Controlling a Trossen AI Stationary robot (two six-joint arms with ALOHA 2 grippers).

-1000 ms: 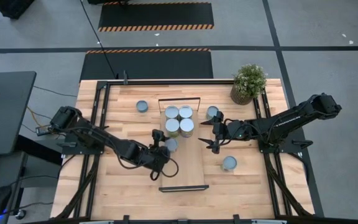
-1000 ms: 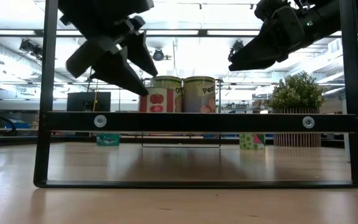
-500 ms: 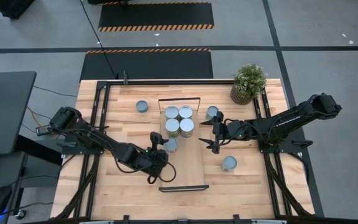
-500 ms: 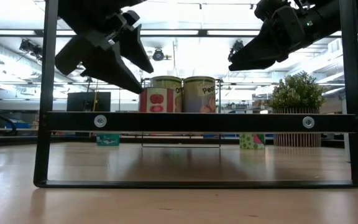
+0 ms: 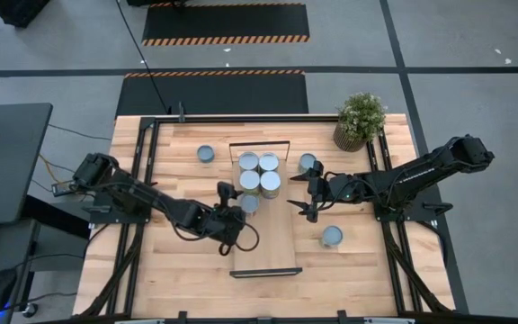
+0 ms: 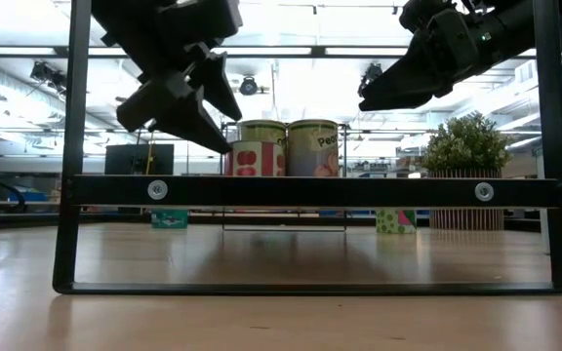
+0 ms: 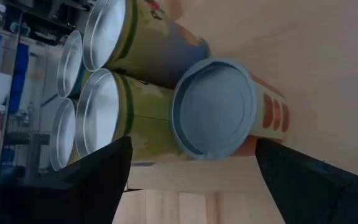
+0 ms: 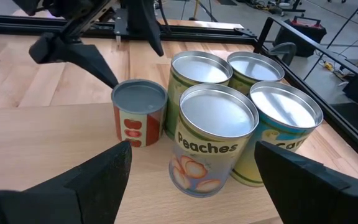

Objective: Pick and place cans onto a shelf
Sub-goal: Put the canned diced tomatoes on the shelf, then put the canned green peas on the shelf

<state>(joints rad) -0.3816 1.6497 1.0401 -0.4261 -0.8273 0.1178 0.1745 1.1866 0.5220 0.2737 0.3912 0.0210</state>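
The shelf (image 5: 272, 243) lies in the middle of the table. Several tall cans (image 5: 259, 172) stand upright on its far half in a tight block. A shorter can with red marks on its label and a blue-grey top (image 5: 249, 203) stands on its base close beside them. My left gripper (image 5: 234, 202) is open, hanging just left of and above this short can (image 7: 213, 109), with its fingers apart from it. My right gripper (image 5: 300, 196) is also open, hovering over the shelf's right edge with nothing between its fingers.
Three loose cans stand on the tabletop: one far left of the shelf (image 5: 206, 154), one right of it under my right arm (image 5: 308, 163), one nearer on the right (image 5: 331, 236). A potted plant (image 5: 360, 120) sits at the far right corner. The shelf's near half is bare.
My left gripper has swung a little toward the table's left edge and back again. It has tipped slightly and stays open beside the short can. The short can has shifted a little toward the tall cans; the other cans have not moved.
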